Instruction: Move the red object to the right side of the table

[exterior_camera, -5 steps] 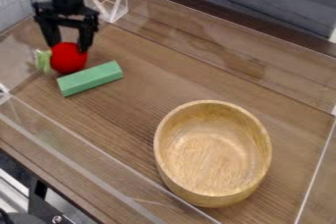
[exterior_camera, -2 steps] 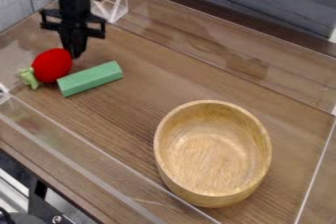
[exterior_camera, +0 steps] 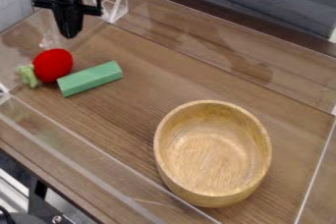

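The red object (exterior_camera: 51, 65), a small round red toy fruit with a green leafy end, lies on the brown wooden table (exterior_camera: 197, 61) at the far left, touching the end of a green block. My gripper (exterior_camera: 69, 29) hangs above and behind it, apart from it. Its dark fingers are shut together with nothing between them.
A green rectangular block (exterior_camera: 89, 78) lies just right of the red fruit. A large wooden bowl (exterior_camera: 213, 152) stands at the front right. Low clear acrylic walls (exterior_camera: 116, 7) edge the tabletop, with a clear panel right beside the gripper.
The gripper stood open around the red fruit, then shut without it and rose up and back. The fruit shifted slightly left and forward and stays on the table.
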